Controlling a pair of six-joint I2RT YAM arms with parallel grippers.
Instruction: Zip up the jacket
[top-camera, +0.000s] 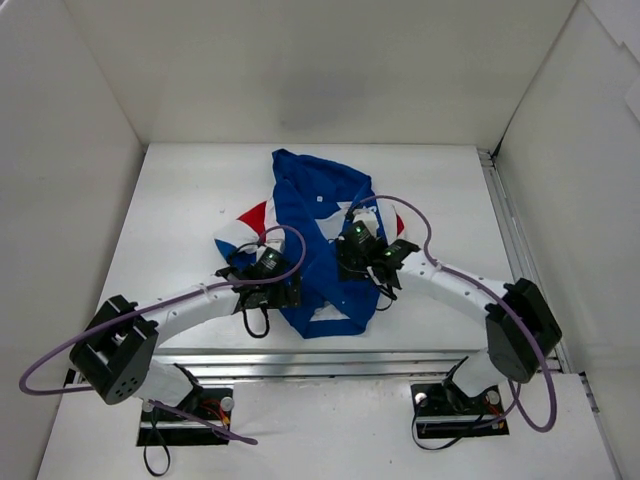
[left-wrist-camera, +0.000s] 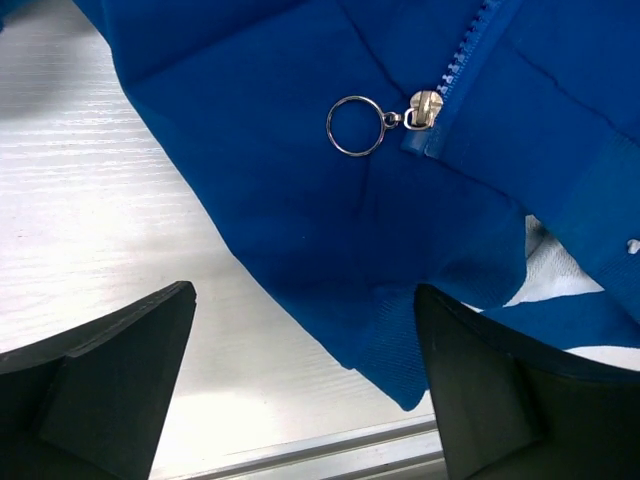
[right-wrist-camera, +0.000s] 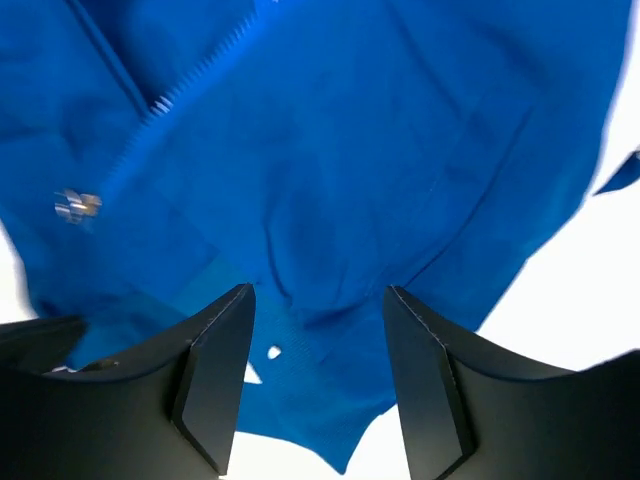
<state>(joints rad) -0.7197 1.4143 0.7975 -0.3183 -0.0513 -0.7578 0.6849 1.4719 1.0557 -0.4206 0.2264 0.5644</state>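
**Both jaws open over the lower front of the jacket**

The jacket (top-camera: 318, 225) lies crumpled in the middle of the white surface (top-camera: 180, 200). It is blue, with red and white patches showing at its left and right edges. Its hem points toward the bottom of the top view.

The left gripper (top-camera: 283, 290) comes in from the lower left and sits at the jacket's lower left edge. In the left wrist view its jaws stand wide apart, low in the frame, and hold nothing. The blue hem corner lies between them, and bare surface fills the left side. The silver slider (left-wrist-camera: 425, 108) sits in the upper right of that frame, at the bottom end of the zipper teeth (left-wrist-camera: 465, 55). Its ring (left-wrist-camera: 355, 125) lies flat on the fabric to the slider's left.

The right gripper (top-camera: 372, 272) reaches in from the lower right, over the jacket's right half. In the right wrist view its jaws are also parted, with a creased fold of blue cloth in the gap between them. I cannot tell whether they touch it. The slider shows only as a blurred glint at the left edge of that frame.
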